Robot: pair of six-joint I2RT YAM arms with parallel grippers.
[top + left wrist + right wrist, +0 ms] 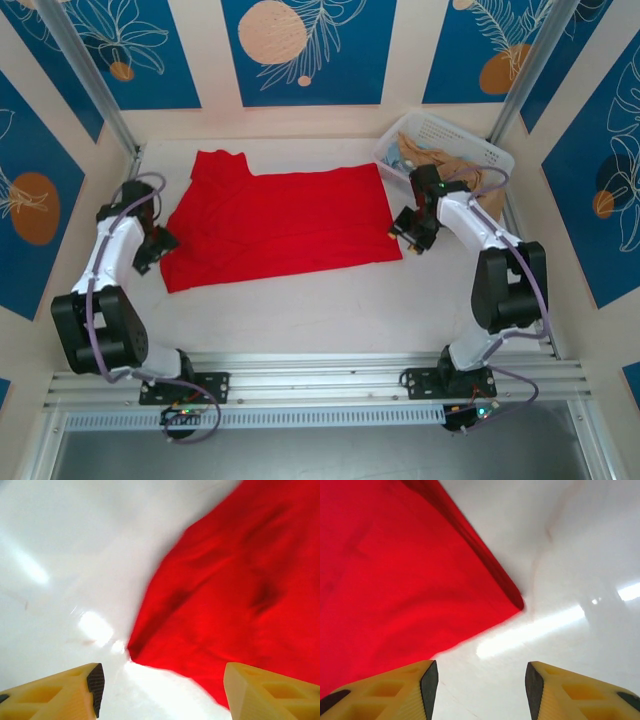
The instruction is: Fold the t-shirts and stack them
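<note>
End effector on the left (153,246) hangs open and empty just beside the near-left corner of a red t-shirt (280,225) spread flat mid-desk (320,310). The cloth looks light, limp and apt to slide, so corners and hem seem best to pinch; the end effector on the right (412,228), also open and empty, sits beside the near-right corner. At far right, a white lattice basket (470,143) holds crumpled tan cloth (430,158).

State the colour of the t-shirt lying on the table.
The t-shirt is bright red, seen best in the top external view.
</note>
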